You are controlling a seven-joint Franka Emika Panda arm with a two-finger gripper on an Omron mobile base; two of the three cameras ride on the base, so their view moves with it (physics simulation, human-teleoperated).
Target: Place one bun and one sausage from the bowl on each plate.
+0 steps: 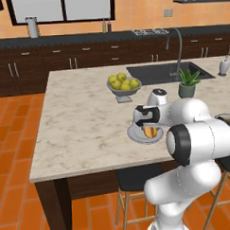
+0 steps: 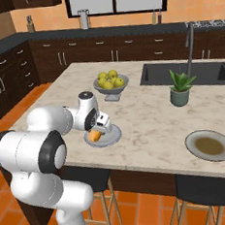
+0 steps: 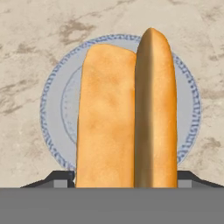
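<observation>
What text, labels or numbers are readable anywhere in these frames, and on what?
None readable.
Plate under the bun: the blue rim band is a pattern, not lettering.
Soap dispenser by the sink: no label visible.
Bottles on the back counter: too small to show any print.
Gripper, olive-centred plate, fruit bowl and potted plant: no markings.

Marble island (image 1: 84,118), two plates (image 2: 210,145), fruit bowl (image 1: 123,86), plant (image 2: 180,89)

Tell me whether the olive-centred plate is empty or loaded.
Empty. The olive-centred plate shows a bare centre in the right base view, while the gripper holds a bun over the pale plate.
</observation>
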